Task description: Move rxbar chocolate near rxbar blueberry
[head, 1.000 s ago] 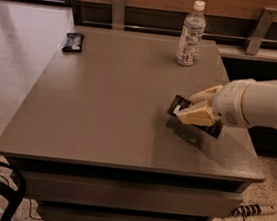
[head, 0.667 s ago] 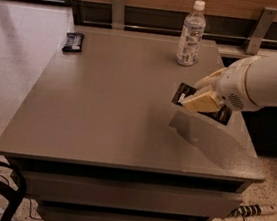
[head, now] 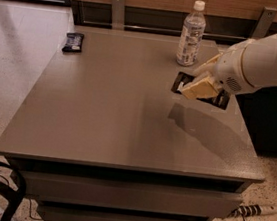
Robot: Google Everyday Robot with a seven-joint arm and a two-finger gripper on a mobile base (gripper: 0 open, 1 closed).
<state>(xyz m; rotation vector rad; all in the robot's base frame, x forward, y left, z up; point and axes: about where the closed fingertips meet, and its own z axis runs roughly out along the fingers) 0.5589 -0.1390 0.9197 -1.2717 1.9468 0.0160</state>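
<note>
My gripper (head: 196, 86) is over the right half of the grey table (head: 102, 118), shut on the rxbar chocolate (head: 183, 81), a flat black wrapper with white lettering. It holds the bar lifted above the tabletop, and its shadow falls on the table below. The pale fingers cover the bar's middle, so only its two ends show. The rxbar blueberry (head: 73, 42), a dark bar with bluish-white markings, lies flat at the table's far left corner, far from the gripper.
A clear plastic water bottle (head: 191, 34) with a white cap stands at the back of the table, just behind the gripper. Wooden wall and metal brackets run behind the table. A power strip (head: 257, 210) lies on the floor at right.
My gripper has lifted the rxbar chocolate off the tabletop and carried it up and slightly back. The blueberry bar and bottle have not moved.
</note>
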